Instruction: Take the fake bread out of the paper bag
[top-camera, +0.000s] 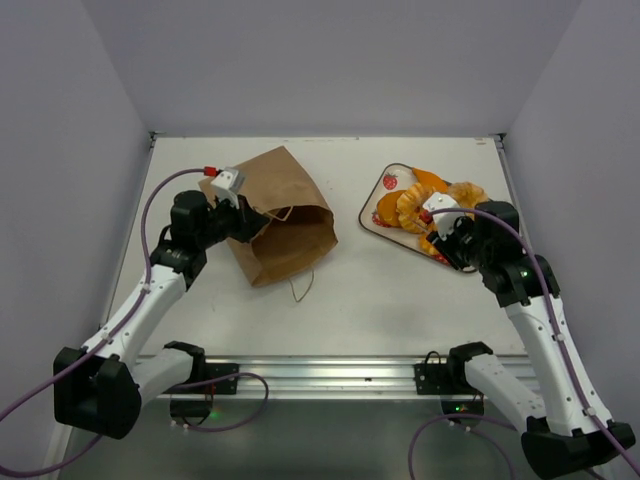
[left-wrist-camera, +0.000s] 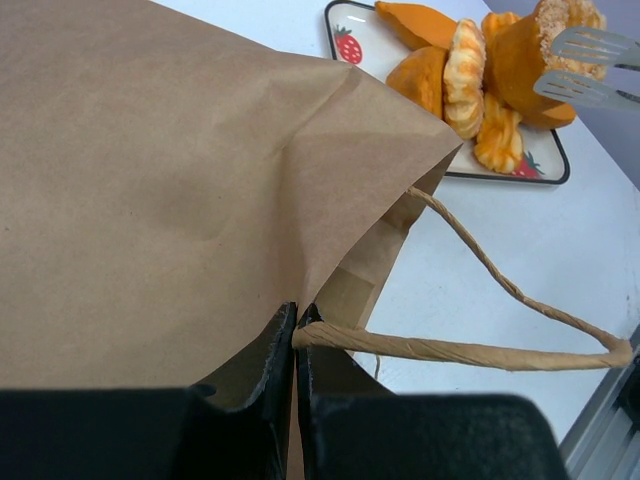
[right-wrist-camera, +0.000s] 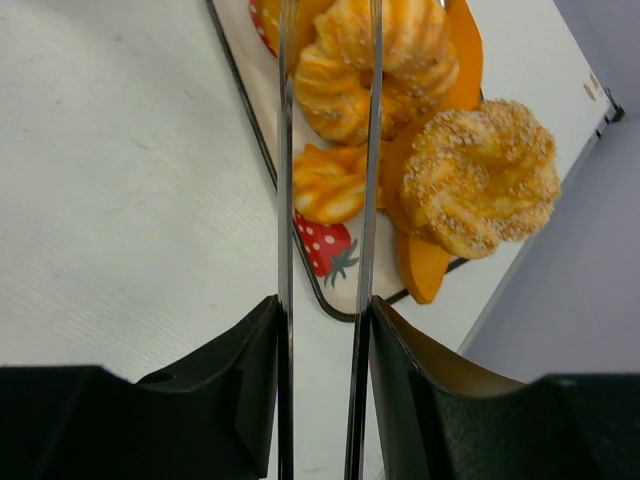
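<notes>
Brown crinkled kraft paper bag (top-camera: 285, 215) clamped in left hand (left-wrist-camera: 296, 322); right hand (left-wrist-camera: 590, 68) apart over ridged fake bread (right-wrist-camera: 420, 60).

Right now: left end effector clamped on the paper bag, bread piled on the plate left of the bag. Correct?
No: the plate sits right of the paper bag, per the top external view. The rest holds: left end effector clamped on the bag, bread piled on the plate.

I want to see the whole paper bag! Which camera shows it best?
The top view: the whole paper bag lies there, mouth open. The left wrist view shows only one side and a handle; the right wrist view shows none of it.
</notes>
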